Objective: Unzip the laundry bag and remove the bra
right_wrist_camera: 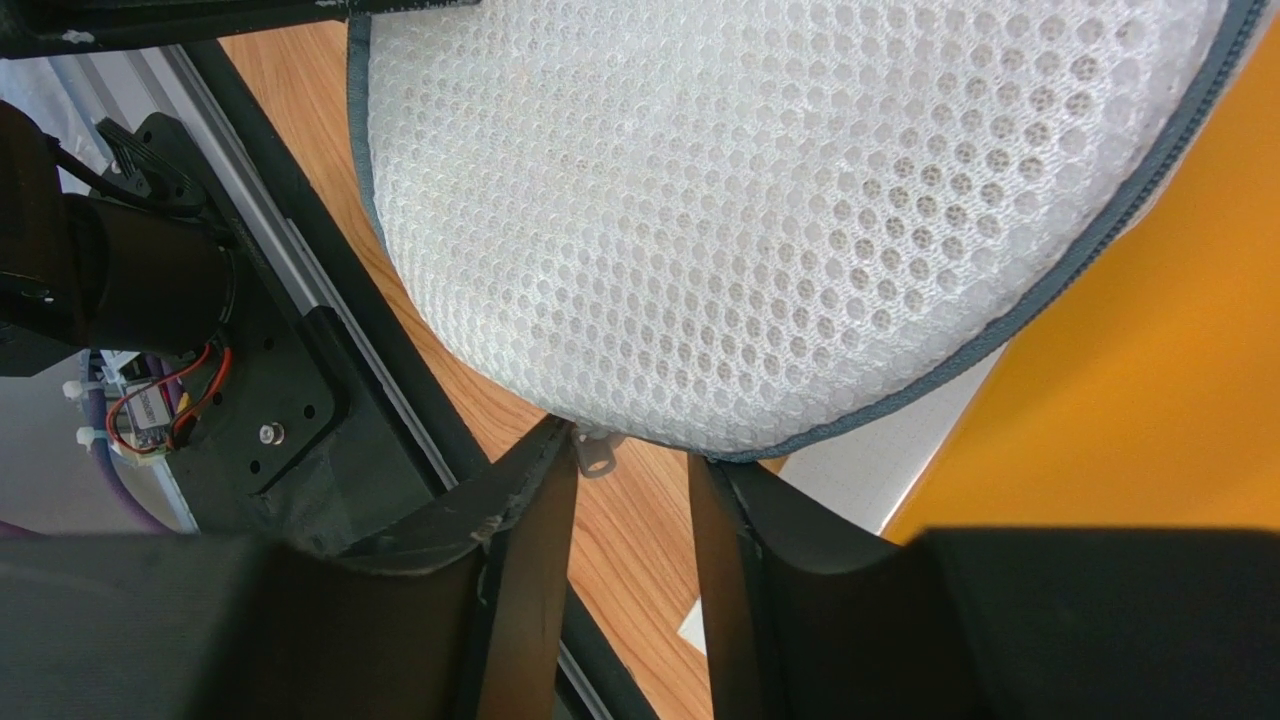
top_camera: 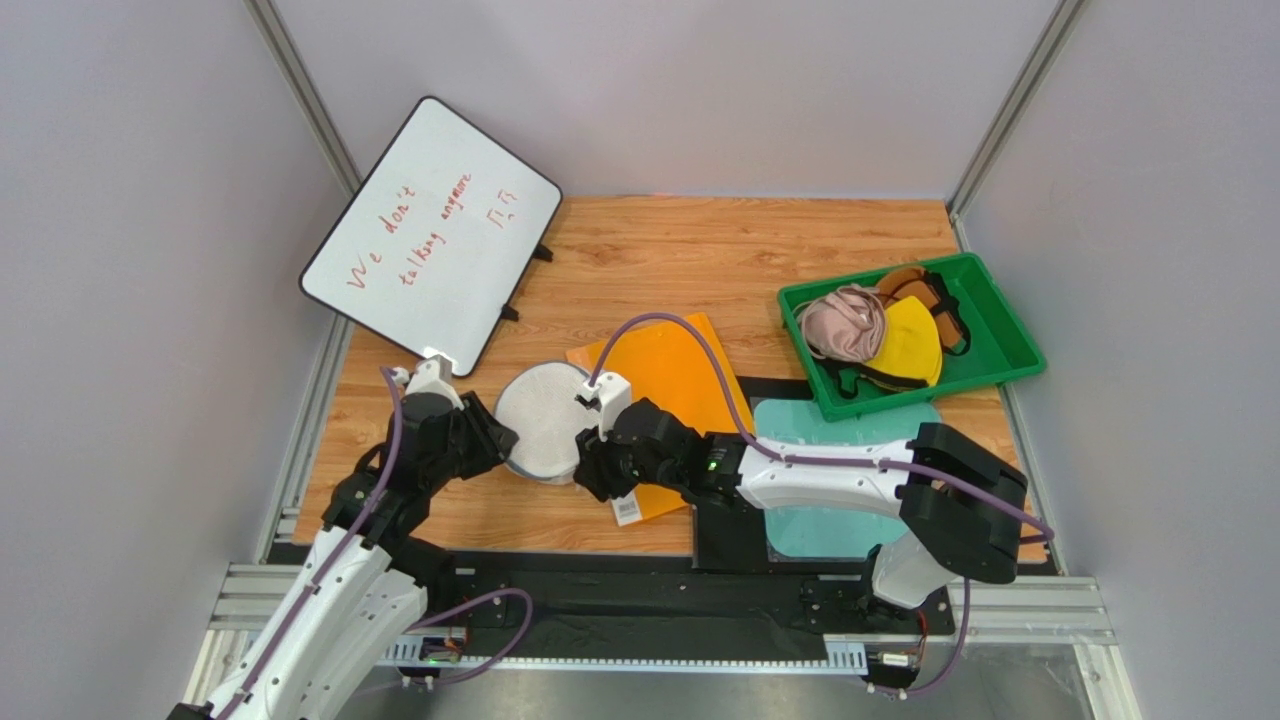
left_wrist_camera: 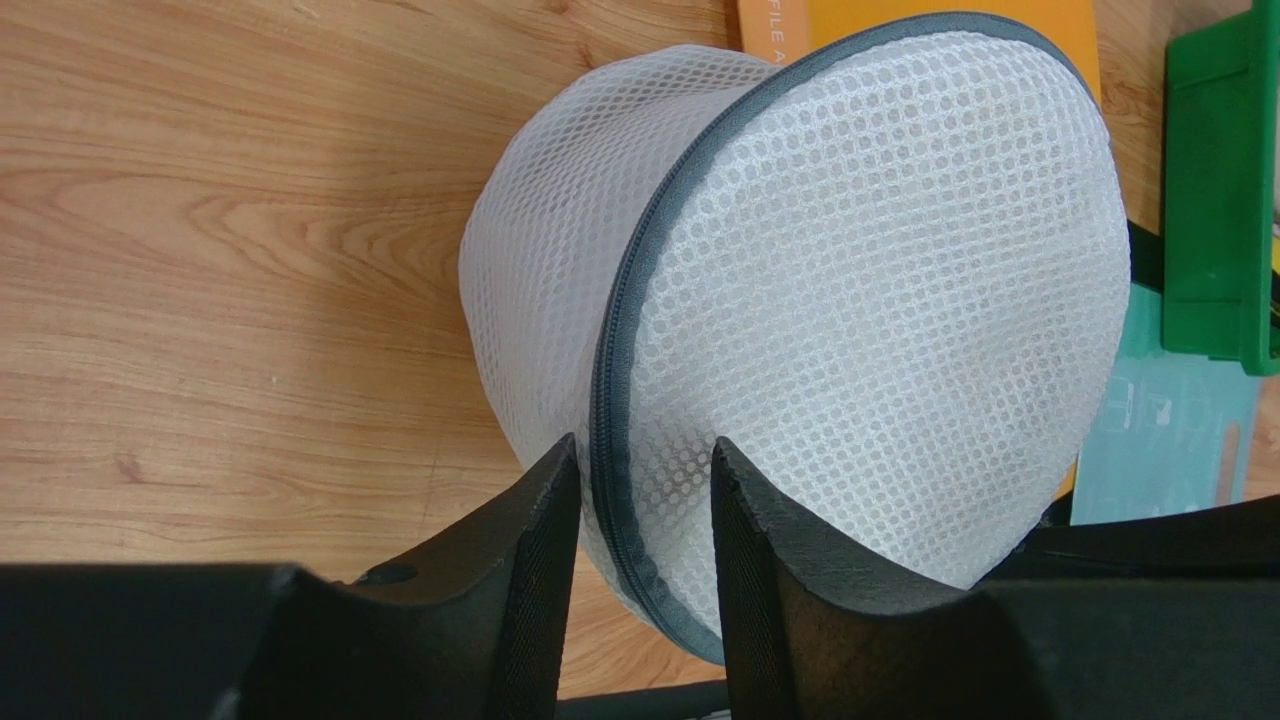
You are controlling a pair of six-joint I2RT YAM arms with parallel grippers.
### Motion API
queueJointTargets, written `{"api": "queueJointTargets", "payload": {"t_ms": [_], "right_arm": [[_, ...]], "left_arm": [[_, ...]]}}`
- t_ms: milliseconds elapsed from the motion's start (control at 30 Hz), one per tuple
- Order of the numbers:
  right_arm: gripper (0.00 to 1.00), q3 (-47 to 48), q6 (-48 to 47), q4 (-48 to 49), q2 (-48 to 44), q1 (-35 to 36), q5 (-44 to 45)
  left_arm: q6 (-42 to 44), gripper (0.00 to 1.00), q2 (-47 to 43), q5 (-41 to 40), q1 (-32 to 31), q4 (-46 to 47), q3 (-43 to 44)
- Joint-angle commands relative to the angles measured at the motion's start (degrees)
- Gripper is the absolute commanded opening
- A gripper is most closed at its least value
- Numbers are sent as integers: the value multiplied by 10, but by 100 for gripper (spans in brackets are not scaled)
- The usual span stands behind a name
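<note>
1. Laundry bag (top_camera: 541, 422) sits mid-frame in the top view, zipped shut, next to an orange sheet (top_camera: 684, 368).
2. Left gripper (left_wrist_camera: 643, 446) straddles the zipper rim, can't tell if it's actually pinching.
3. Right gripper (right_wrist_camera: 631, 446) is at the bag's lower right, jaws apart, holding nothing.

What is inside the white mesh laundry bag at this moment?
Only the laundry bag's white mesh and its grey zipper, which looks closed where it is visible, can be seen. The mesh hides the contents in every view, so what lies inside cannot be told.
</note>
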Motion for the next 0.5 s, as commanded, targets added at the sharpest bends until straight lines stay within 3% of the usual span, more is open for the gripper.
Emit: {"api": "queueJointTargets", "payload": {"t_ms": [0, 67, 167, 233, 333, 467], "right_arm": [[34, 25, -14, 25, 6, 3, 15], [32, 28, -14, 26, 11, 4, 13], [22, 29, -13, 25, 12, 3, 10], [10, 29, -11, 21, 10, 3, 11], [7, 28, -12, 12, 2, 3, 15], [6, 22, -13, -7, -15, 3, 18]], "left_arm": [[0, 43, 3, -5, 3, 15, 2], [2, 40, 3, -6, 3, 14, 3], [3, 33, 3, -10, 3, 12, 4], [5, 31, 3, -13, 3, 10, 5], [9, 24, 4, -20, 3, 9, 9], [23, 4, 19, -33, 3, 4, 24]]}}
